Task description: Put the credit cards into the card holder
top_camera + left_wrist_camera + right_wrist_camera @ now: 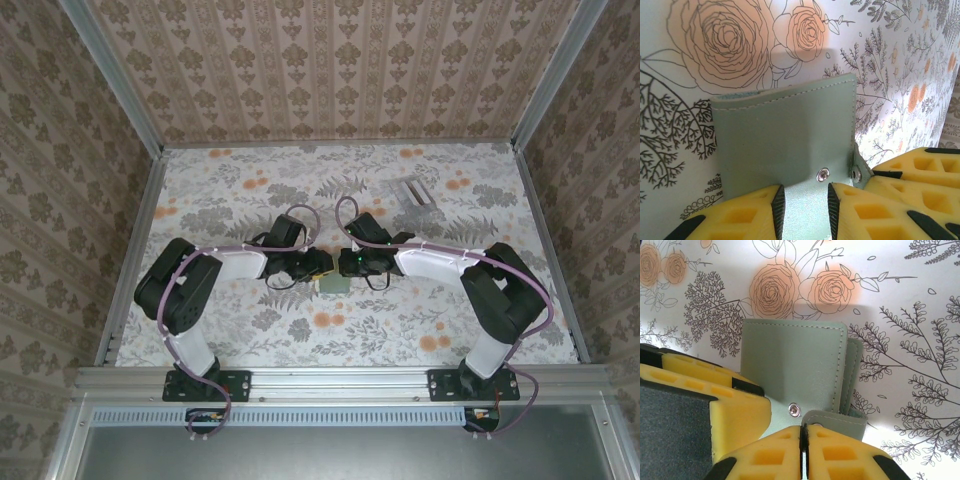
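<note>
The muted-green card holder [333, 283] lies mid-table between both arms, one panel raised [790, 135] and its snap stud [823, 174] bare. My left gripper [805, 210] stands with jaws apart, its tips on the holder's flat panel, pinching nothing. My right gripper [804, 440] is shut on the end of the holder's closing tab [837, 420], which curls away from the body [790, 365]. Its yellow fingers [910, 170] show at the right of the left wrist view, beside the tab [858, 170]. The left arm's finger [740, 410] rests on the holder's left side. The credit cards are out of view.
A clear plastic slotted stand [413, 195] sits at the back right of the floral table [250, 330]. Patterned walls and metal rails [135, 250] close in the left, right and far sides.
</note>
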Controlling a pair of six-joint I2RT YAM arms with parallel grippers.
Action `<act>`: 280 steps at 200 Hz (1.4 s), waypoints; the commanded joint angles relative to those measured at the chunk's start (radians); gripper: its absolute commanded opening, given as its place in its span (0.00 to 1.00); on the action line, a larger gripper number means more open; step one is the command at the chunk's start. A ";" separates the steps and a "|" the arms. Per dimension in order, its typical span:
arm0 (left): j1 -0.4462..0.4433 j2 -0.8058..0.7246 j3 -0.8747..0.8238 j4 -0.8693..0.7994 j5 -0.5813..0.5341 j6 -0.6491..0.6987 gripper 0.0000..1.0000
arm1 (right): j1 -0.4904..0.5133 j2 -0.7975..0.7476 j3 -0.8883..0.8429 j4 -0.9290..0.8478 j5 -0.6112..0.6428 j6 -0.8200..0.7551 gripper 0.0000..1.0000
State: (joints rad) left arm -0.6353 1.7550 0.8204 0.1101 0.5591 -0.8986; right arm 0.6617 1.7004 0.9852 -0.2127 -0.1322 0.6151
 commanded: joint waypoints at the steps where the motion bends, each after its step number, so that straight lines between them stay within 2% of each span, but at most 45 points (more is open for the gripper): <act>1: -0.018 0.044 -0.007 -0.030 -0.009 -0.014 0.32 | 0.001 -0.030 -0.005 -0.015 0.006 -0.013 0.15; 10: -0.018 0.045 -0.006 -0.030 -0.009 -0.015 0.32 | 0.003 -0.030 -0.003 -0.021 0.013 -0.018 0.30; 15: -0.018 0.044 -0.006 -0.031 -0.008 -0.014 0.32 | 0.003 -0.031 -0.003 -0.024 0.018 -0.020 0.35; 46: -0.018 0.046 -0.004 -0.031 -0.010 -0.014 0.32 | 0.003 -0.025 0.005 -0.032 0.022 -0.033 0.37; 86: -0.018 0.051 0.003 -0.029 -0.008 -0.014 0.32 | 0.004 0.001 0.018 -0.028 0.022 -0.031 0.29; 115: -0.018 0.051 0.005 -0.035 -0.005 -0.013 0.32 | 0.004 -0.006 0.017 -0.025 0.032 -0.030 0.13; 156: -0.017 0.046 0.004 -0.037 -0.009 -0.013 0.32 | 0.001 -0.017 0.015 -0.023 0.024 -0.035 0.00; 201: -0.015 0.038 0.003 -0.042 -0.011 -0.012 0.32 | -0.001 -0.044 0.010 -0.035 0.028 -0.054 0.00; 211: -0.014 0.034 0.001 -0.042 -0.009 -0.013 0.32 | -0.001 -0.050 0.015 -0.044 0.032 -0.066 0.17; 216: -0.012 0.032 0.000 -0.041 -0.008 -0.014 0.32 | -0.001 -0.050 0.016 -0.048 0.034 -0.070 0.21; 234: -0.002 0.005 -0.014 -0.027 -0.007 -0.029 0.32 | 0.002 -0.048 0.022 -0.050 0.035 -0.083 0.26; 251: 0.009 -0.026 -0.020 -0.031 -0.005 -0.033 0.32 | 0.009 -0.041 0.030 -0.053 0.037 -0.093 0.39; 280: 0.022 -0.060 -0.024 -0.043 -0.003 -0.034 0.32 | 0.018 -0.012 0.054 -0.073 0.064 -0.103 0.44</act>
State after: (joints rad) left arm -0.6281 1.7443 0.8196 0.1059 0.5629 -0.9142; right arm 0.6659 1.6772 0.9966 -0.2440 -0.1059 0.5350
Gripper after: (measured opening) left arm 0.320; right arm 0.428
